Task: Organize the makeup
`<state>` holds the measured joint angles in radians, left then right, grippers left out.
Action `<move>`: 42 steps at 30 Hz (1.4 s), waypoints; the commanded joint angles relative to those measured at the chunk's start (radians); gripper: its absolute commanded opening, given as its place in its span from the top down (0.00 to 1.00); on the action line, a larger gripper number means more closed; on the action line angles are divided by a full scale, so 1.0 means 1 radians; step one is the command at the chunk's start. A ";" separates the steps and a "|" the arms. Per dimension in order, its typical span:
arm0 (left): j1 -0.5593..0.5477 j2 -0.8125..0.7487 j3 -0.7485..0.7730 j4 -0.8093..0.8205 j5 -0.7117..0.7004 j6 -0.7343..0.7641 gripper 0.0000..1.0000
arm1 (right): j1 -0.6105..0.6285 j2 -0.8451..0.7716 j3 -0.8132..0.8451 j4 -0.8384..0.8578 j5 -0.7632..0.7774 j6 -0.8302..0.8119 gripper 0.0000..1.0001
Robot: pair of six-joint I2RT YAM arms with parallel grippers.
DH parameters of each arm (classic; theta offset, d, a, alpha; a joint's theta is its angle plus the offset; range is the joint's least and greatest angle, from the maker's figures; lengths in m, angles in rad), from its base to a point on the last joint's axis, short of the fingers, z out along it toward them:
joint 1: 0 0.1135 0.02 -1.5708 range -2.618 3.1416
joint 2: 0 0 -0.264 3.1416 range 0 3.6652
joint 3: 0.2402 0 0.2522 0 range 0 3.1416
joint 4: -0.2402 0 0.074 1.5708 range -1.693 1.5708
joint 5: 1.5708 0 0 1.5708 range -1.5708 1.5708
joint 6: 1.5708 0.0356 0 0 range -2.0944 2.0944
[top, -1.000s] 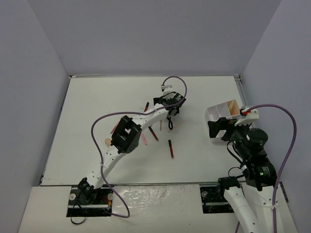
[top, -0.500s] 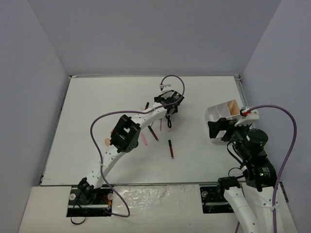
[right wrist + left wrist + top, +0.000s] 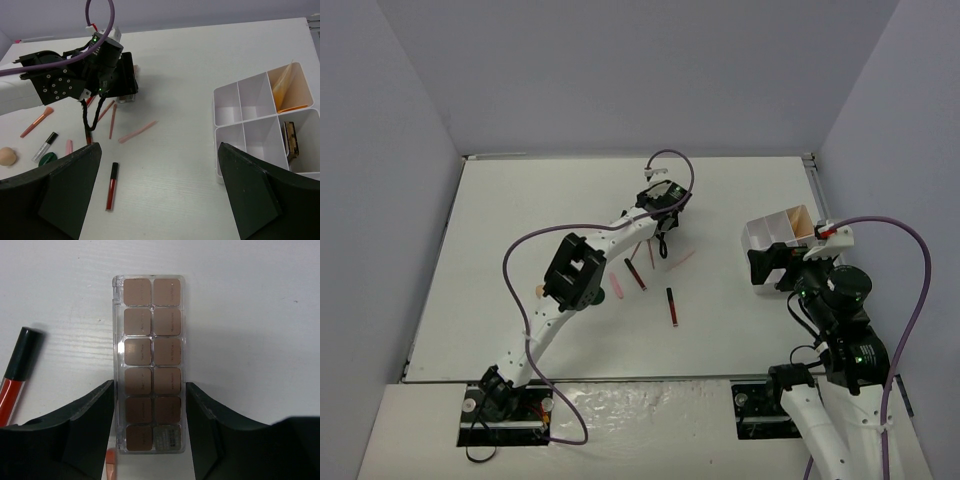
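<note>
My left gripper [image 3: 150, 388] hangs over a palette [image 3: 150, 360] lying flat on the table [image 3: 250, 315]. One finger [image 3: 85, 425] sits down each long side, since the narrow width is the only span I can take. The pads sit right at its clear edges. I cannot tell whether they are pinching it or only touching. A red tube [image 3: 15, 380] lies just left of the finger, apart from it.

My right gripper [image 3: 159, 150] hovers spread wide and empty near the tray [image 3: 216, 107], out of the left arm's way. A second palette [image 3: 290, 140] stands in the tray's near right cell, and a flat orange piece [image 3: 287, 87] is in the cell behind it. I judge that this palette belongs with its twin. The sponge [image 3: 7, 156], disc [image 3: 47, 159] and sticks [image 3: 111, 186] lie loose on the table, not yet sorted.
</note>
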<state>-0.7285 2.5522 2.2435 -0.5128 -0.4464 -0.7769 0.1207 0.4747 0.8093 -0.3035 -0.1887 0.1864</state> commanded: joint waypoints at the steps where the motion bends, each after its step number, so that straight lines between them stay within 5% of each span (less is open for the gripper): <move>1: 0.018 -0.059 -0.026 0.101 0.098 0.131 0.97 | 0.009 0.010 0.019 0.070 -0.006 0.007 0.00; 5: 0.018 -0.178 -0.076 0.212 0.134 0.258 1.00 | 0.008 0.022 0.033 0.062 -0.018 0.005 0.00; 12: 0.006 -0.529 -0.469 0.631 0.351 0.502 1.00 | 0.008 0.123 0.168 -0.013 -0.050 -0.026 0.00; 22: -0.051 -0.952 -0.935 0.904 0.673 0.591 1.00 | 0.008 0.341 0.373 -0.115 -0.293 -0.038 0.02; 31: -0.162 -1.099 -1.044 0.938 0.798 0.776 1.00 | 0.008 0.485 0.507 -0.163 -0.495 -0.052 0.04; 42: -0.249 -1.149 -1.061 0.976 0.788 0.909 1.00 | 0.008 0.548 0.510 -0.177 -0.507 -0.029 0.08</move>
<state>-0.9660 1.4834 1.1481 0.3312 0.3248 0.0555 0.1207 1.0068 1.2972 -0.5057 -0.6735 0.1536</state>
